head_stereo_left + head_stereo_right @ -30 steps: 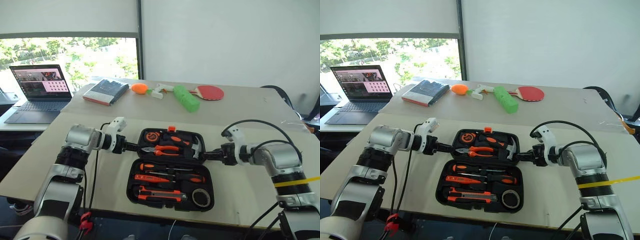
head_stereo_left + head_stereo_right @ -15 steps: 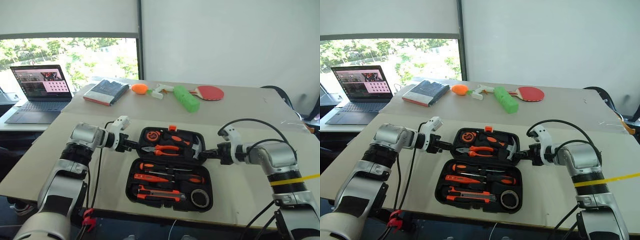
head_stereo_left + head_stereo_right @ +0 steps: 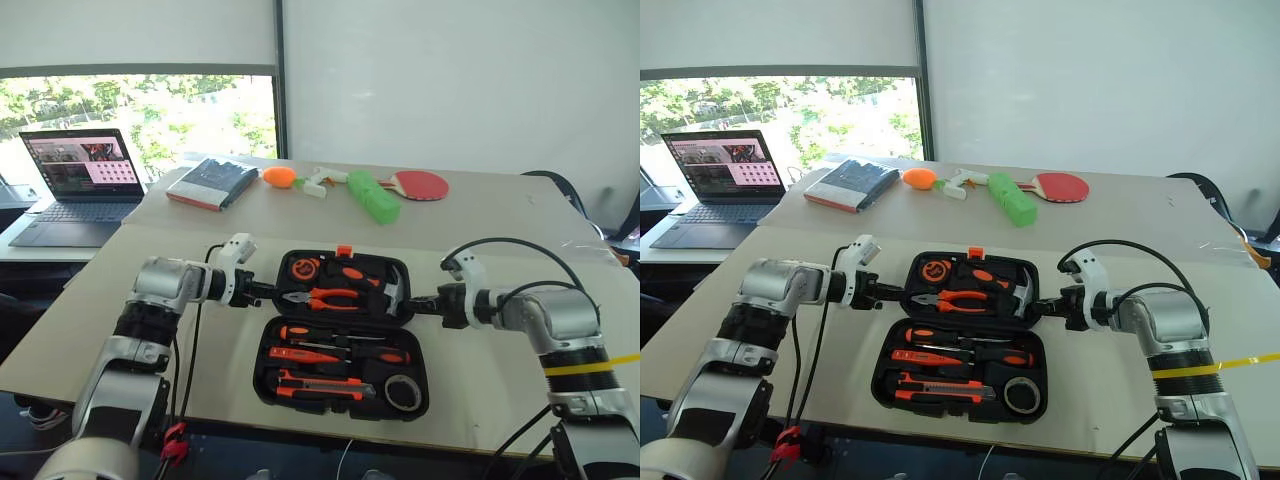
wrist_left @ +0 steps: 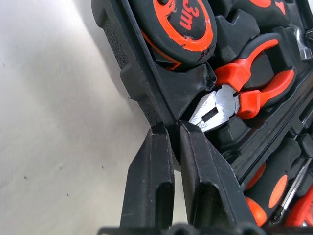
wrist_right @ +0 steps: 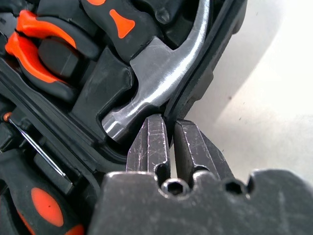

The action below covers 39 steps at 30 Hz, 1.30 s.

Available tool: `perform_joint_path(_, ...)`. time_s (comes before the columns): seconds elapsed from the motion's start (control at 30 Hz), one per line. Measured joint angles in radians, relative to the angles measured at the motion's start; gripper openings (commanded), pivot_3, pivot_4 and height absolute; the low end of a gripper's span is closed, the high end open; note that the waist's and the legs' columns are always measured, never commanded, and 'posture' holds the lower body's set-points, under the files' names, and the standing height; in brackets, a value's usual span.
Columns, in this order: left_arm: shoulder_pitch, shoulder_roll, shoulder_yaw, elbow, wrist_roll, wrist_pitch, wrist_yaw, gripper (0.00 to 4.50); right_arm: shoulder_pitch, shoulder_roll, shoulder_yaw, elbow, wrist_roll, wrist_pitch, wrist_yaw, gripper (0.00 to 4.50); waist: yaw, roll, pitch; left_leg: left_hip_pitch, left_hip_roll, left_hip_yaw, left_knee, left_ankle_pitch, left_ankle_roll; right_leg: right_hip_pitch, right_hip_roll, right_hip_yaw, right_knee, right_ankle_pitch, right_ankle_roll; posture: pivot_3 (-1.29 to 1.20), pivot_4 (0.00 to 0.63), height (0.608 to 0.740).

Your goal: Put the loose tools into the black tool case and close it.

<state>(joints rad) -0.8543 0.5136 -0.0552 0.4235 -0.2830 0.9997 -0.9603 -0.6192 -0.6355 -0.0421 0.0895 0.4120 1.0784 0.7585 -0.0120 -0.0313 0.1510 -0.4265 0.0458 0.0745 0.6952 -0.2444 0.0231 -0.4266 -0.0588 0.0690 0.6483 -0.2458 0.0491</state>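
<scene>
Both grippers — left (image 3: 266,291), right (image 3: 417,304) — are clamped on the tool case (image 3: 342,340) lid's side edges; thin rims could slip, dropping the lid unevenly.

The tool case (image 3: 340,335) is laid open near the front edge of the tabletop (image 3: 480,215), its lid half behind the base half, with the tape measure (image 3: 302,271), pliers (image 3: 325,297) and hammer (image 3: 385,288) seated in the lid and the screwdrivers (image 3: 340,345), utility knife (image 3: 320,388) and disc (image 3: 402,394) in the base. The lid's left edge is pinched by the left gripper (image 4: 168,134) and its right edge by the right gripper (image 5: 168,127). Along the far side a book (image 3: 211,183), a paddle (image 3: 418,184) and smaller items are lined up, and a laptop (image 3: 75,185) is set on a separate surface to the left.
</scene>
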Motion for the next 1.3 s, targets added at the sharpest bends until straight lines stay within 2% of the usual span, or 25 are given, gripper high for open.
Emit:
perform_joint_path(0.23,0.055,-0.040,0.038,-0.076,0.011,-0.158,0.059,0.00,0.069,0.027,-0.041,-0.071,-0.045,-0.160,-0.048,0.02,0.002,0.000,0.000,-0.003,-0.001,0.000,0.000,0.000,0.000,-0.002,0.000,0.000,-0.001,0.000,0.000,0.00,0.150,0.736)
perform_joint_path(0.5,0.194,-0.072,0.046,-0.217,0.032,-0.358,0.103,0.00,0.210,0.049,-0.045,-0.178,-0.126,-0.375,-0.083,0.02,0.002,0.000,0.000,-0.005,-0.001,0.000,0.000,0.000,0.000,-0.004,-0.001,0.000,-0.001,0.000,0.001,0.00,0.150,0.736)
perform_joint_path(0.83,0.311,-0.133,0.056,-0.236,0.133,-0.719,0.248,0.00,0.388,0.086,-0.037,-0.248,-0.270,-0.755,-0.159,0.02,0.007,0.000,0.000,-0.002,-0.001,0.000,0.000,0.001,-0.001,-0.002,-0.001,0.000,-0.001,0.001,0.001,0.00,0.150,0.736)
perform_joint_path(1.1,0.366,-0.126,0.047,-0.234,0.191,-0.915,0.315,0.00,0.481,0.091,-0.016,-0.269,-0.358,-0.984,-0.189,0.02,-0.002,0.000,0.000,-0.001,0.000,0.000,0.000,0.001,-0.001,-0.002,0.000,0.000,-0.001,0.001,0.001,0.00,0.150,0.736)
perform_joint_path(1.3,0.418,-0.100,0.047,-0.259,0.201,-0.980,0.314,0.00,0.525,0.059,0.007,-0.268,-0.435,-1.126,-0.196,0.02,-0.004,0.000,0.000,0.003,0.000,0.001,-0.001,0.001,-0.001,0.002,0.000,0.001,-0.001,0.001,0.001,0.00,0.150,0.736)
